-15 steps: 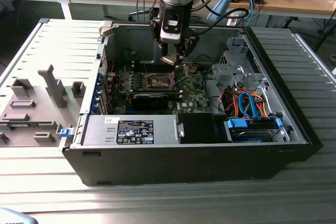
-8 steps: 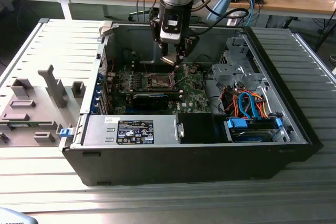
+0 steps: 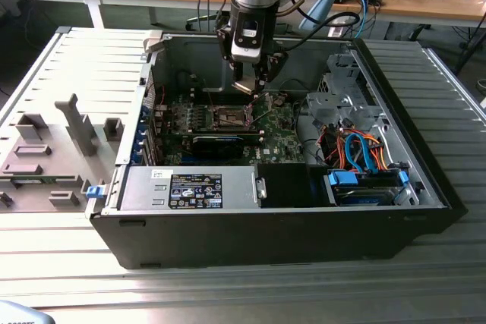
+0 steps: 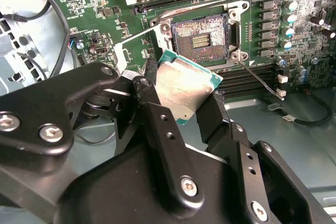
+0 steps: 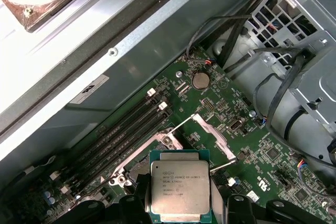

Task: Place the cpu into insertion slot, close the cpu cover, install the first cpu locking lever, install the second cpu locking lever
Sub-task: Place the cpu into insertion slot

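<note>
My gripper (image 4: 184,97) is shut on the cpu (image 4: 185,85), a small square chip with a silver-grey top and green edge, held tilted between the black fingers (image 4: 152,85). It hangs a little above and beside the insertion slot (image 4: 201,35), whose dark pin field lies uncovered on the green board. The cpu cover (image 4: 135,48), a thin silver frame, stands swung up at the slot's side. A thin locking lever (image 4: 258,81) sticks out loose from the slot's corner. In the first wrist view the cpu (image 5: 180,190) hides most of the slot, with the cpu cover (image 5: 214,136) raised behind it. In the exterior view the gripper (image 3: 253,89) hovers over the slot (image 3: 231,117).
The board lies deep in an open black computer case (image 3: 425,187). Memory slots (image 5: 123,129) run beside the socket. A long black card (image 3: 219,142), a power supply (image 3: 190,187) and a drive cage with orange and blue cables (image 3: 357,153) crowd the case. A grey fixture (image 3: 45,153) lies outside.
</note>
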Controlling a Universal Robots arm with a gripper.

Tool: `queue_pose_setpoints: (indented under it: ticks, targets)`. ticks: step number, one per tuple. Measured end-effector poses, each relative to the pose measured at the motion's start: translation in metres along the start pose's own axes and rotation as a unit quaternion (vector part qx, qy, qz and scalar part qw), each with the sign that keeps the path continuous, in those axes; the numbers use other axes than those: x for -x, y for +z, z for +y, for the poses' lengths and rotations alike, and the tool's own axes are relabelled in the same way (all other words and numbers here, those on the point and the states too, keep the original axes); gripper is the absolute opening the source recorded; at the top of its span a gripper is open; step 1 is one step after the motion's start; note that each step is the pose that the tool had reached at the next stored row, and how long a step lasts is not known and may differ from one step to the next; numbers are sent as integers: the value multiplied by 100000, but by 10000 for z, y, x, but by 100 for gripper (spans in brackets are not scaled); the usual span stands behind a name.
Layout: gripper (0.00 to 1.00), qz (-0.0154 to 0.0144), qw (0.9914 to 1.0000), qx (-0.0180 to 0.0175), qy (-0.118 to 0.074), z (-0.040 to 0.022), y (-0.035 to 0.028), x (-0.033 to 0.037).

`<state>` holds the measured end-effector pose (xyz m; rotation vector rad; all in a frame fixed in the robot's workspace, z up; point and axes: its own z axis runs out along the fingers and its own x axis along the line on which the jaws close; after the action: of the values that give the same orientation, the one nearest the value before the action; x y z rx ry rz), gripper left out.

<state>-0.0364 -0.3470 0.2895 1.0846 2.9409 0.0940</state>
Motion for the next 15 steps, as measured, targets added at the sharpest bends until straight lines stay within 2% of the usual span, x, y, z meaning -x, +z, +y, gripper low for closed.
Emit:
queue_pose_setpoints:
  ticks: [15]
  targets:
    - [55,-25,99999,9,408,0,0,0]
